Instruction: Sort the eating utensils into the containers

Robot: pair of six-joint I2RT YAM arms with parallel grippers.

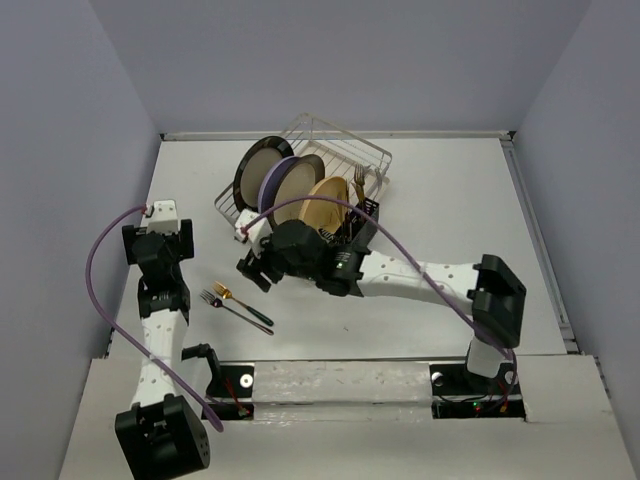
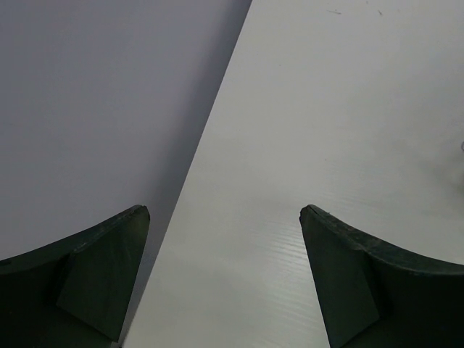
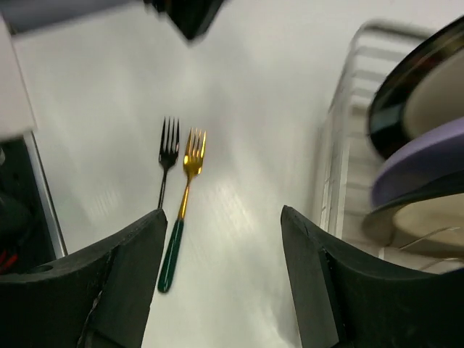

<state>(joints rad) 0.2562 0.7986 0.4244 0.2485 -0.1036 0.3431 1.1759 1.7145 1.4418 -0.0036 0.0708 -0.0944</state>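
No readable txt, labels, brands, nos. or signs are showing in any of the 3 views.
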